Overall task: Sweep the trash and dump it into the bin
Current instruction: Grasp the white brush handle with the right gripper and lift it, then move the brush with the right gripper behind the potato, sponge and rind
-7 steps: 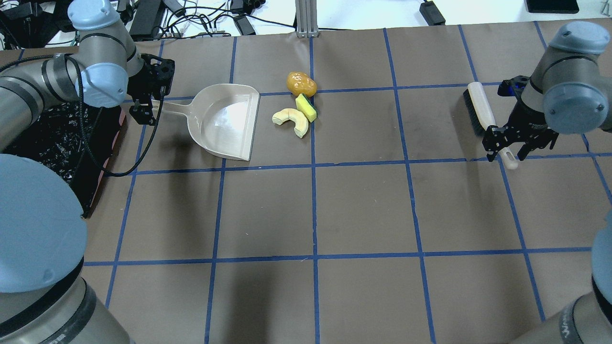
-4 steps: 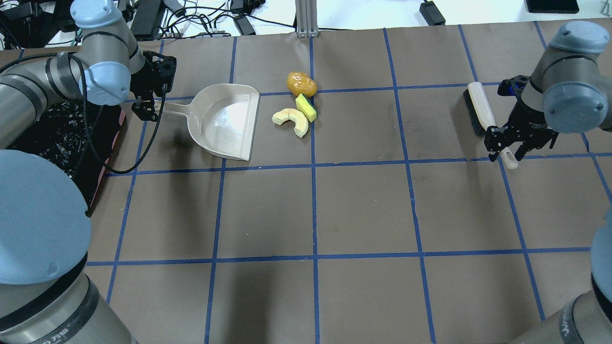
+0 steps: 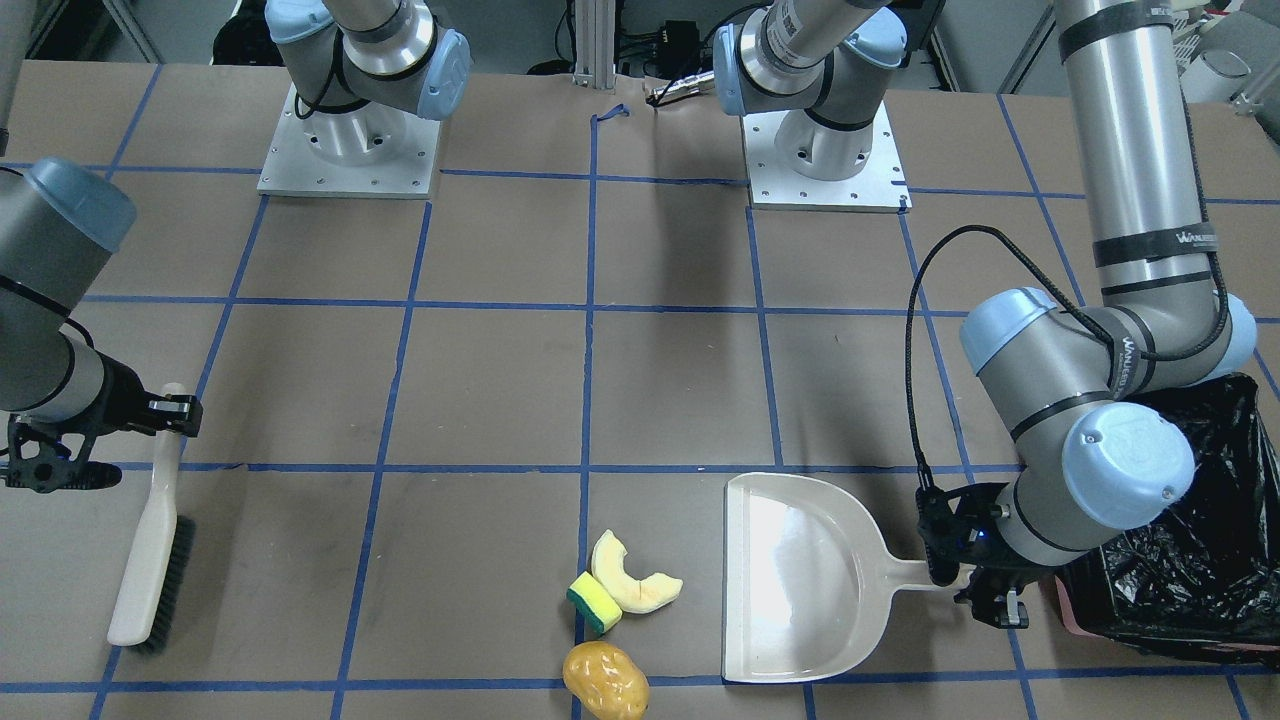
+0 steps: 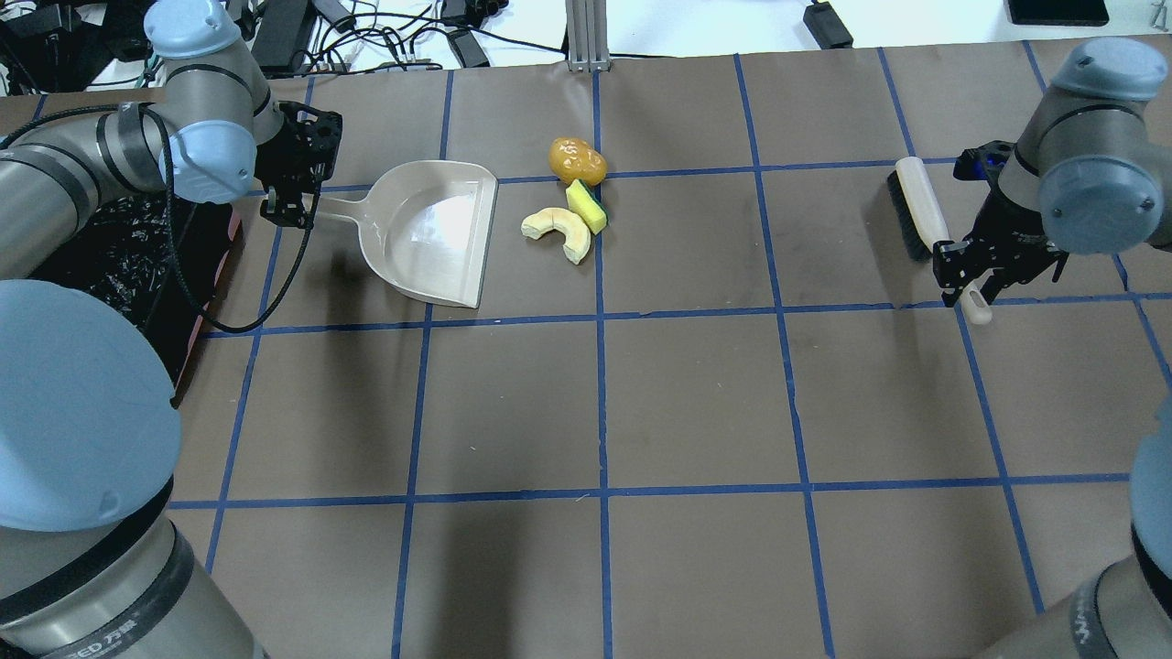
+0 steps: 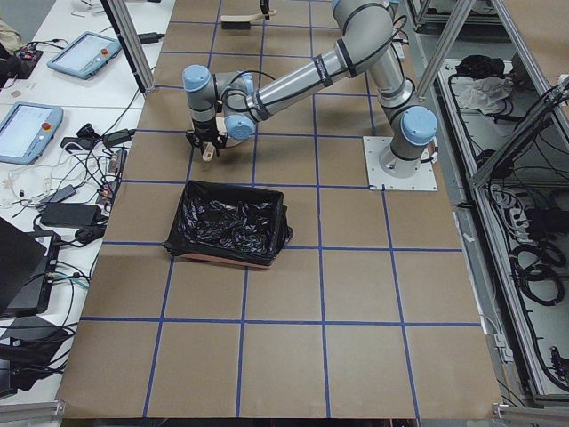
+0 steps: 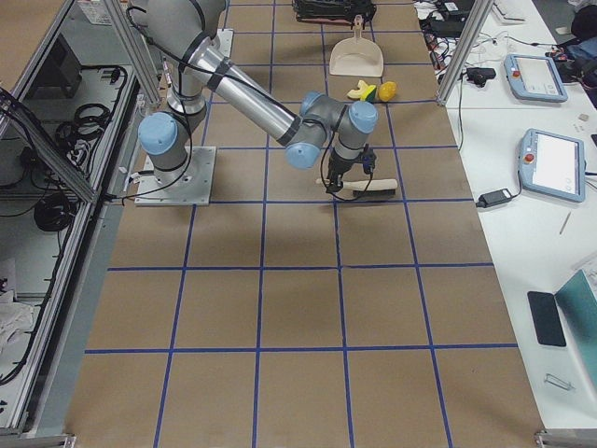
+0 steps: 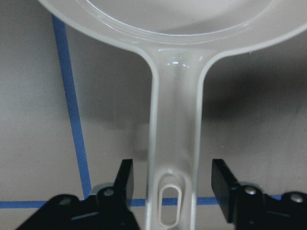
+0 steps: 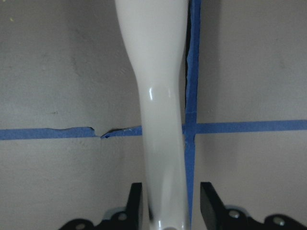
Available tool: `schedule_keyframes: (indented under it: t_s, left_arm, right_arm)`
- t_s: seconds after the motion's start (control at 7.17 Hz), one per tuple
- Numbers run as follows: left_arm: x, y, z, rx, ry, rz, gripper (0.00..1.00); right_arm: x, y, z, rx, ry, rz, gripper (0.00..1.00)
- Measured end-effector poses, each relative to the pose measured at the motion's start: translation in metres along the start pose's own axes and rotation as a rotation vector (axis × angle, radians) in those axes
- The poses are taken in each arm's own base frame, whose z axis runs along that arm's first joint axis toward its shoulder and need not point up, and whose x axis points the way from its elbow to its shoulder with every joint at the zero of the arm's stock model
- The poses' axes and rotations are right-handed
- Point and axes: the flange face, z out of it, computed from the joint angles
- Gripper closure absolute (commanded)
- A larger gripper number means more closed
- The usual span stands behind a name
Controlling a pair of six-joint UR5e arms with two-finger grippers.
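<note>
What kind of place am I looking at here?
Most likely a robotics lab: two grey-and-blue robot arms bolted to a brown table gridded with blue tape, and touch-screen control tablets on the white side bench.

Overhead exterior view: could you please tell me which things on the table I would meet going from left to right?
bin → dustpan → rind slice → brush
</note>
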Motion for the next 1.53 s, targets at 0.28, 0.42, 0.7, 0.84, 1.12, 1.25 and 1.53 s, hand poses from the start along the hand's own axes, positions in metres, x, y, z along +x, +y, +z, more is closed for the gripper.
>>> schedule_keyframes:
  t_s: [0.28, 0.42, 0.7, 0.84, 1.12, 1.25, 1.53]
  left_arm:
    - [0.0, 0.0, -0.001, -0.005, -0.001, 0.002, 1.0]
    - [0.0, 0.0, -0.002, -0.007, -0.003, 0.002, 1.0]
    - [0.0, 0.0, -0.005, -0.008, -0.007, 0.002, 1.0]
    - [0.0, 0.0, -0.006, -0.008, -0.008, 0.0, 1.0]
    - [0.0, -0.001, -0.007, -0.009, -0.009, -0.01, 1.0]
    - [-0.001, -0.001, -0.007, -0.012, -0.008, -0.013, 1.0]
    - [-0.001, -0.004, -0.006, -0.017, -0.006, -0.025, 1.0]
  right_arm:
    - [0.0, -0.003, 0.0, 0.007, -0.006, -0.011, 1.0]
    - [0.0, -0.006, -0.002, 0.016, -0.016, -0.024, 1.0]
    - [-0.003, -0.013, -0.009, 0.029, -0.024, -0.04, 1.0]
    - [-0.013, -0.017, -0.015, 0.037, -0.024, -0.057, 1.0]
    - [-0.052, -0.027, -0.032, 0.048, -0.019, -0.106, 1.0]
    - [-0.073, -0.034, -0.04, 0.039, -0.019, -0.109, 1.0]
    - [-0.132, -0.053, -0.05, 0.034, -0.021, -0.091, 1.0]
